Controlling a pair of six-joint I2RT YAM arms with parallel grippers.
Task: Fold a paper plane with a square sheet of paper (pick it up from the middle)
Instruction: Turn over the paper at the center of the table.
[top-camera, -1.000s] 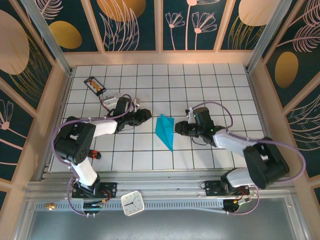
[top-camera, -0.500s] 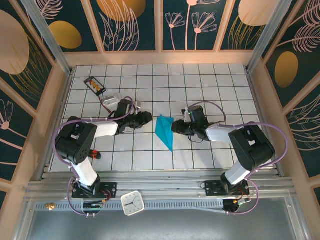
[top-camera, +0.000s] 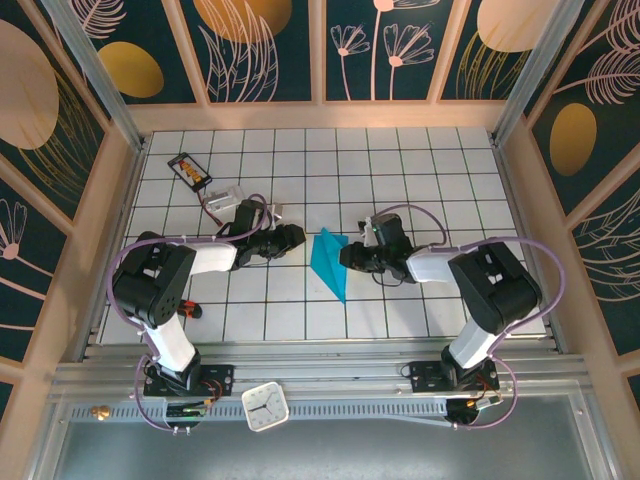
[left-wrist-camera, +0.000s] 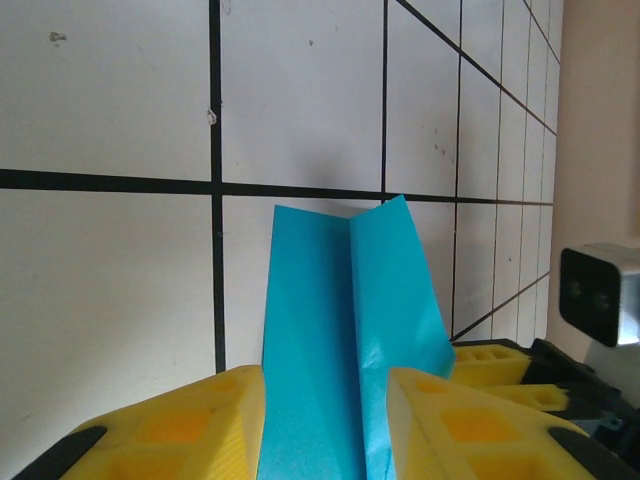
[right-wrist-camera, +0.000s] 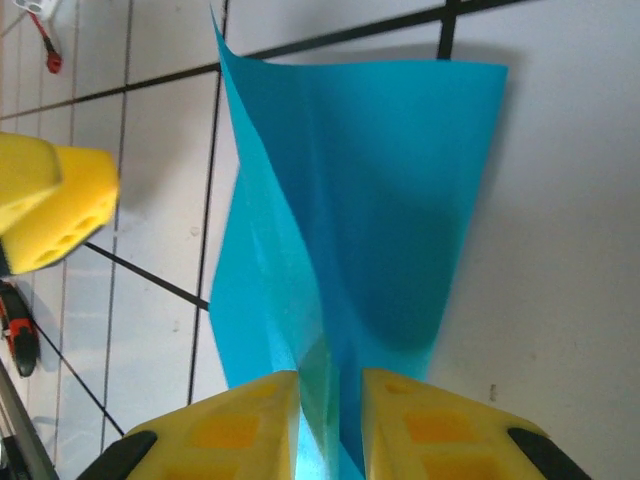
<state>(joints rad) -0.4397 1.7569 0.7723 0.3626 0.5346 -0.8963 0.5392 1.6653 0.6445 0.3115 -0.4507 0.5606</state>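
Observation:
The paper plane (top-camera: 328, 262) is a teal-blue pointed fold lying on the white tiled table, its point toward the near edge and a centre crease raised. My left gripper (top-camera: 297, 235) is at its left edge. In the left wrist view the plane (left-wrist-camera: 340, 300) runs between the open yellow fingers (left-wrist-camera: 200, 420) of that gripper (left-wrist-camera: 325, 375). My right gripper (top-camera: 345, 256) is at the plane's right edge. In the right wrist view its fingers (right-wrist-camera: 430, 420) stand a narrow gap apart around the raised fold (right-wrist-camera: 370, 200), gripper (right-wrist-camera: 330, 375) not pressed shut.
A small black card with orange marks (top-camera: 190, 170) lies at the back left, a white part (top-camera: 222, 197) near it. A small red and black object (top-camera: 190, 308) sits by the left base. A clock (top-camera: 265, 406) rests on the front rail. Wooden walls (top-camera: 520, 200) enclose the table.
My right gripper has moved down at the plane's right edge, its arm folding in. My left gripper has crept slightly toward the plane. The plane stays in place.

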